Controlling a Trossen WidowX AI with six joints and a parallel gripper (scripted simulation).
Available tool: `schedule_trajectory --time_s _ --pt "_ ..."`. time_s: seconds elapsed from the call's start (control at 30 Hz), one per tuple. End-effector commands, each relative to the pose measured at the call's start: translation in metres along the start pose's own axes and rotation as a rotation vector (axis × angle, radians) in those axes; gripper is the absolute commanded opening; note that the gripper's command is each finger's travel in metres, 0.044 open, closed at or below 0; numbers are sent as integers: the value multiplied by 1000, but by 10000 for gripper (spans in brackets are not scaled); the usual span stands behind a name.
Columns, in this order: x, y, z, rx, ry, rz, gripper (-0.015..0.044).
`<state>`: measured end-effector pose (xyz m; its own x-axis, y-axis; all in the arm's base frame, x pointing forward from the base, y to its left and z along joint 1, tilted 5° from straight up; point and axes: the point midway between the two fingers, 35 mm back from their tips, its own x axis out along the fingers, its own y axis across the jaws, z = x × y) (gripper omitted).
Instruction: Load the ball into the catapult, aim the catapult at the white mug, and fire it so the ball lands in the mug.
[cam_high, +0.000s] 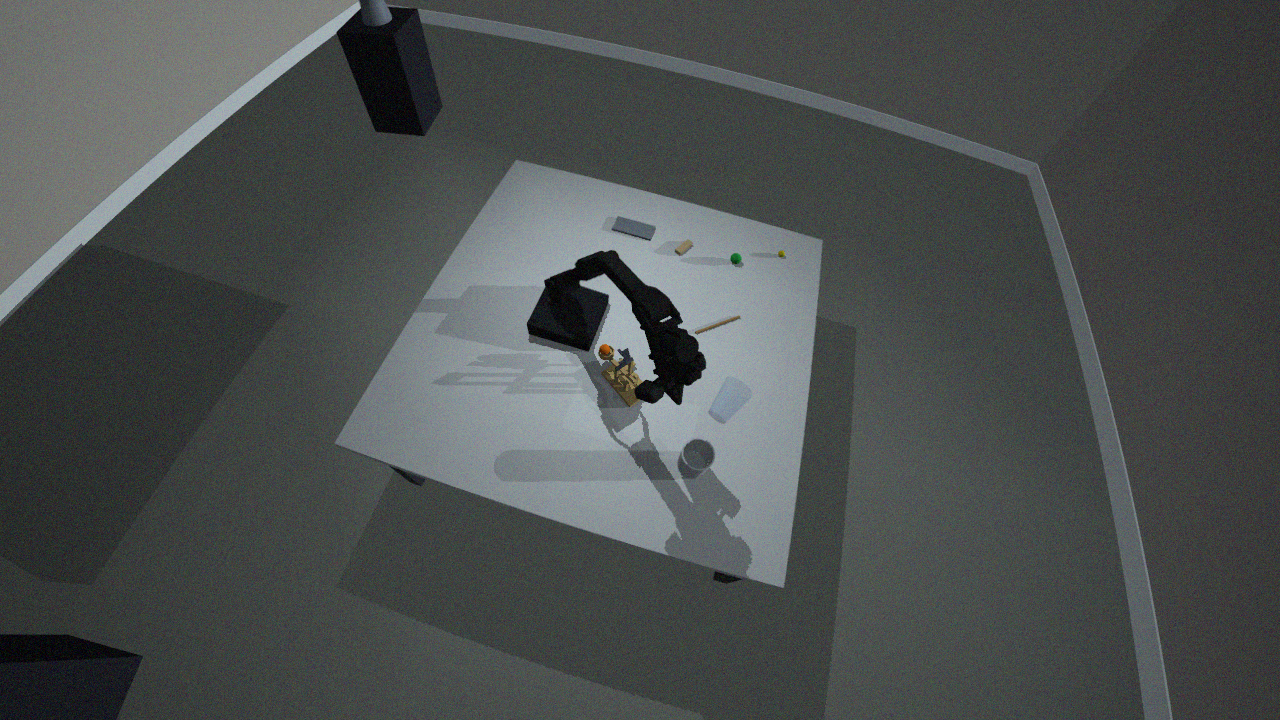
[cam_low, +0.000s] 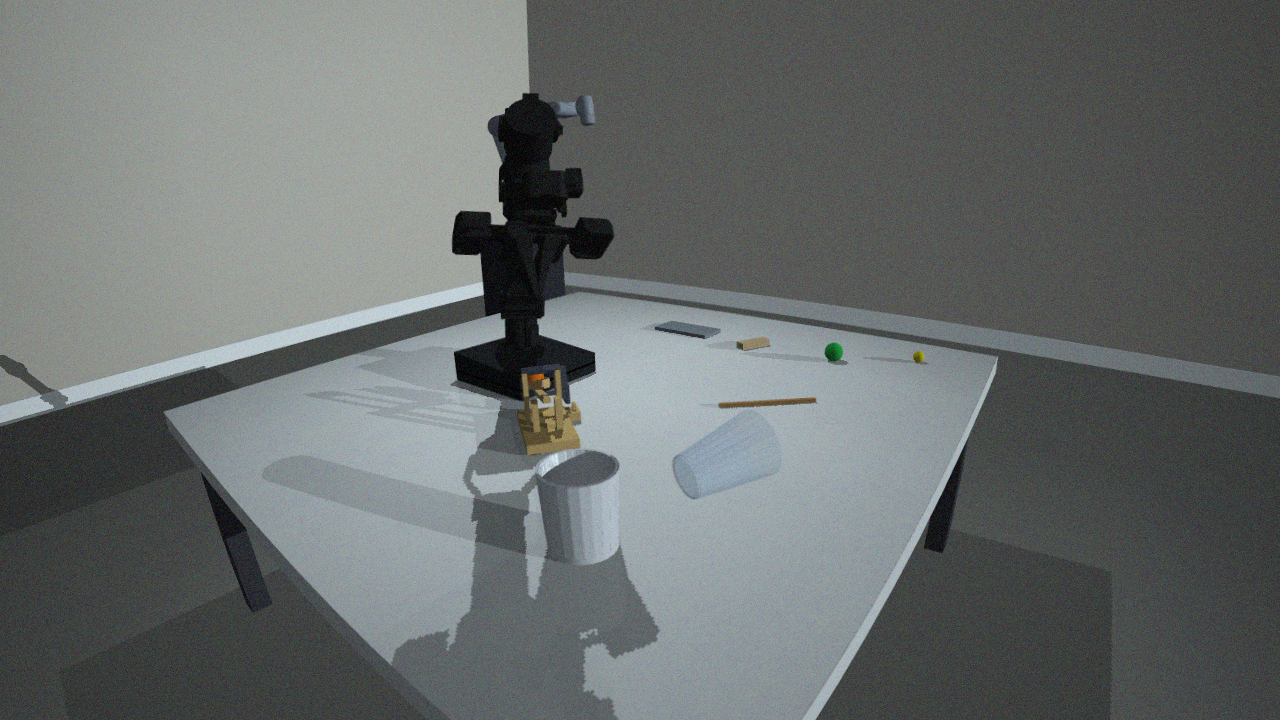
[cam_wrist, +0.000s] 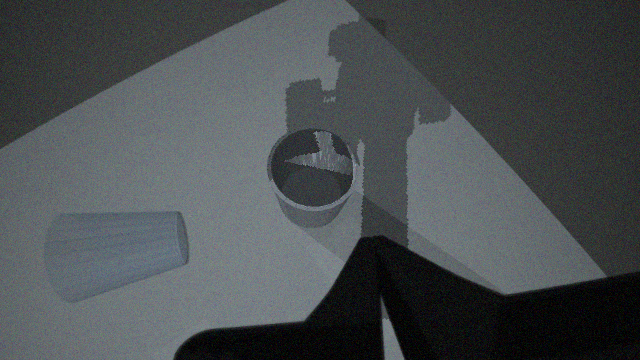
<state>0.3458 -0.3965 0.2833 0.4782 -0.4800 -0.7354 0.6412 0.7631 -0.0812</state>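
Fingers first: the gripper is pinched fully closed, the 2 dark fingers meeting in a point with nothing between them. From the wrist view that point sits at about 5 o'clock from the white mug, apart from it.

In the top view the gripper's black body hangs right at the catapult, on its 3 o'clock side. I can't tell if it's actually touching the wood.

The ball is orange and sits up at the catapult's 11 o'clock end, looks like it's in the cradle. From the exterior view it shows as an orange dot inside the little frame of the catapult, which is blocky tan wood on a flat base plate.

Containers: the mug stands upright, a plain round cylinder with faceted walls, mouth open. Inside I only see shadow and a lit strip of wall. The second cup is pale bluish, tapered and ribbed, lying on its side at roughly 3 o'clock from the mug in the exterior view, mouth facing away from the camera, looks hollow.

Further out on the smooth pale table: a thin wooden stick, a small tan block, a flat grey slab, a green ball and a tiny yellow ball.
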Motion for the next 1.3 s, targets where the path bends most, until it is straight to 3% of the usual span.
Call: schedule_trajectory --time_s 0.0,0.57,1.27 --pt "8 17 -16 -60 67 3 0" --pt "10 81 -102 -430 378 -1 0" --pt "-20 124 -207 -967 724 12 0"
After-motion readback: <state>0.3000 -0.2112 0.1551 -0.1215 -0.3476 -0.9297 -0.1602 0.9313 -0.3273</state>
